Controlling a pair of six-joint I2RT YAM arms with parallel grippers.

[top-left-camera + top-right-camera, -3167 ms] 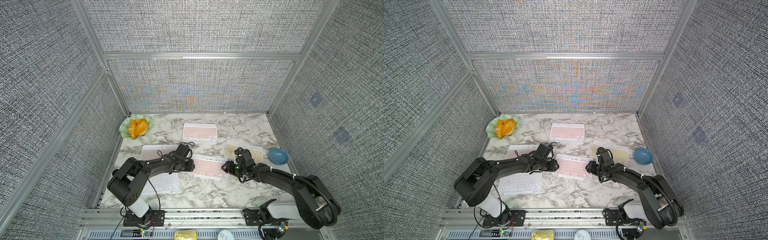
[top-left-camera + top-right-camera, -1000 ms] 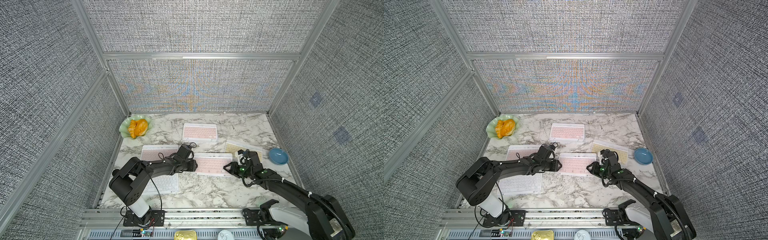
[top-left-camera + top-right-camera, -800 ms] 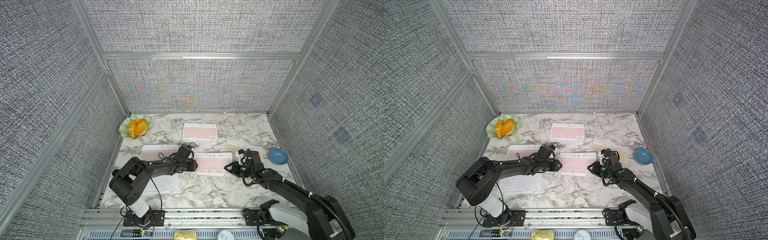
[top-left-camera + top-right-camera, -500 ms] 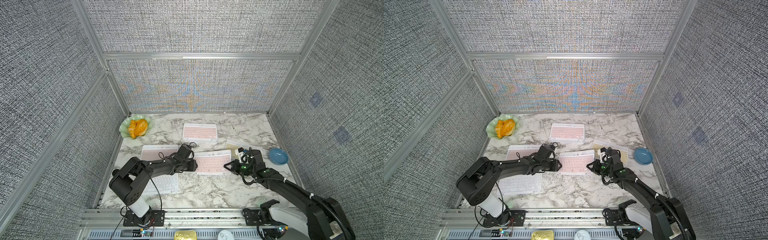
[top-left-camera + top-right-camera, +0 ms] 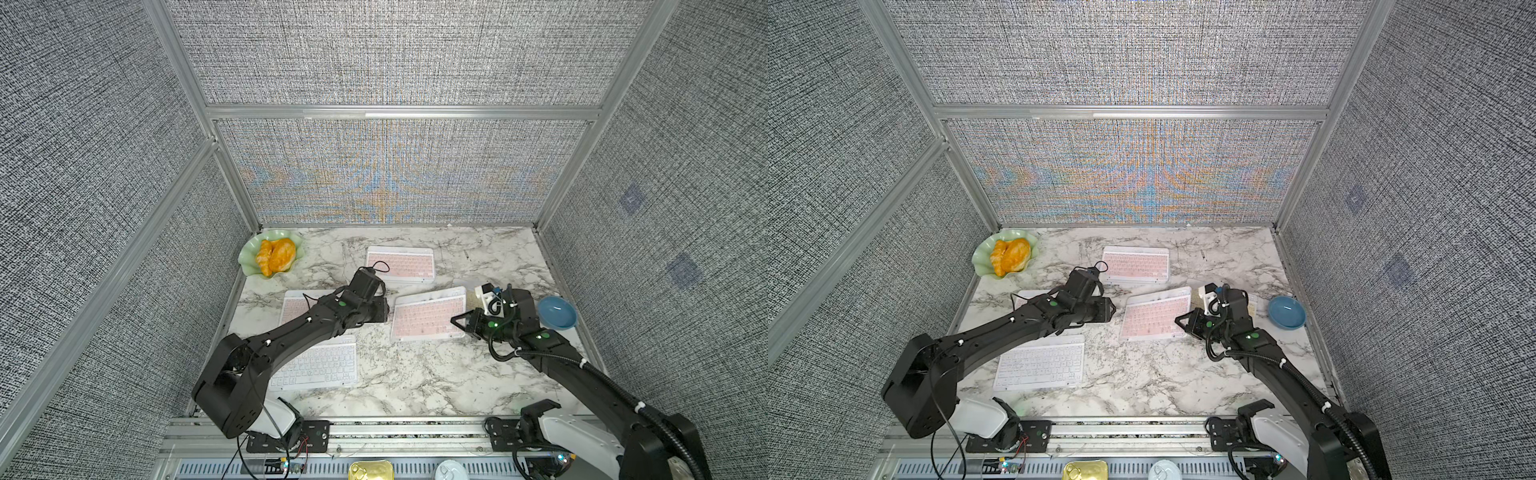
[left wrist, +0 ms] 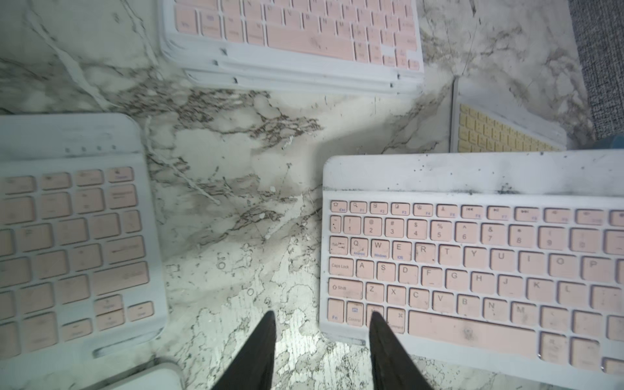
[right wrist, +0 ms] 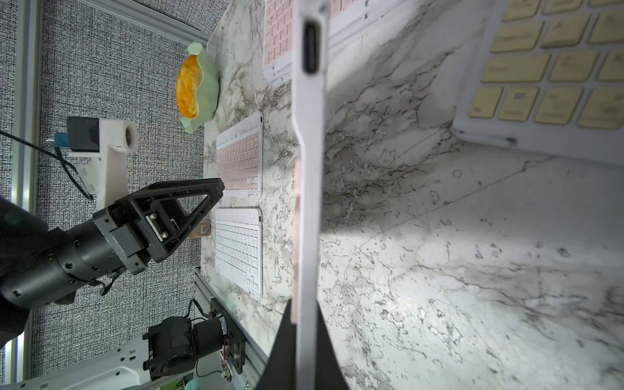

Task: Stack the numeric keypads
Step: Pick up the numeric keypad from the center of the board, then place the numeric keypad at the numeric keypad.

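The marble tabletop (image 5: 415, 386) is carrying the numeric keypads spread apart. A white keypad (image 5: 322, 365) is lying nearest the arms' bases and a pink keypad (image 5: 291, 303) is lying partly under the left arm (image 5: 291, 336). At the far side a pink-topped stack (image 5: 401, 264) is showing layered edges in the left wrist view, so it is probably serving as the pile. Between the arms a lifted pink keypad (image 5: 428, 318) is tilting, right end raised. The right jaws are clamping that thin edge, likely because a flat keypad offers no other hold. The left jaws are standing slightly parted and empty at its other end, having let it go. A yellow keypad (image 6: 499, 135) is lying just beyond the raised end.
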